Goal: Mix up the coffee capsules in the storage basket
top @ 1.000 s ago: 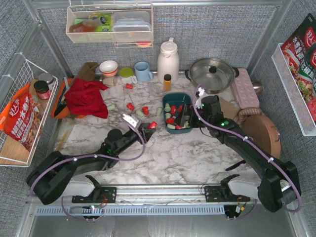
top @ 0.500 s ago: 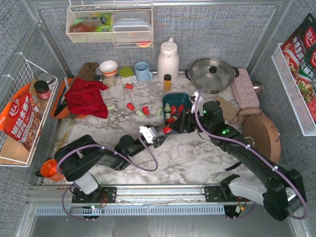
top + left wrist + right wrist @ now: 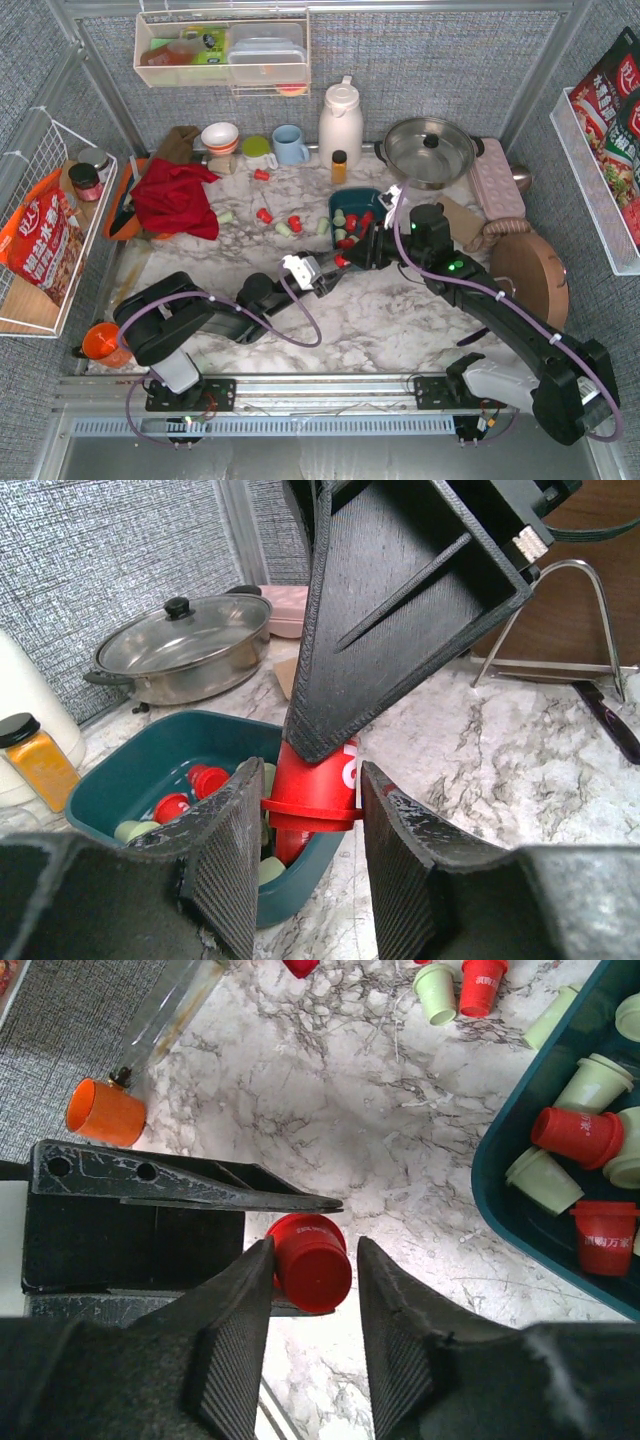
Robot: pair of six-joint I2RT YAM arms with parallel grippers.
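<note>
My left gripper (image 3: 311, 780) is shut on a red coffee capsule (image 3: 315, 785), its flange pinched between both pads, just off the near left corner of the teal storage basket (image 3: 140, 760). My right gripper (image 3: 315, 1247) straddles the same capsule (image 3: 312, 1260): one pad touches it, a gap shows at the other. From above, the two grippers meet at the capsule (image 3: 341, 261). Red and pale green capsules (image 3: 580, 1135) lie in the basket (image 3: 352, 196). More capsules (image 3: 284, 228) lie loose on the marble to its left.
A red cloth (image 3: 178, 195) lies at the back left. A lidded pan (image 3: 430, 150), a white jug (image 3: 340, 120), an amber bottle (image 3: 339, 165) and a blue mug (image 3: 290, 145) line the back. An orange cup (image 3: 100, 340) sits by the left arm.
My left arm has carried the red capsule right, to the basket's near corner. My right gripper left the basket, came around the capsule and narrowed its jaws.
</note>
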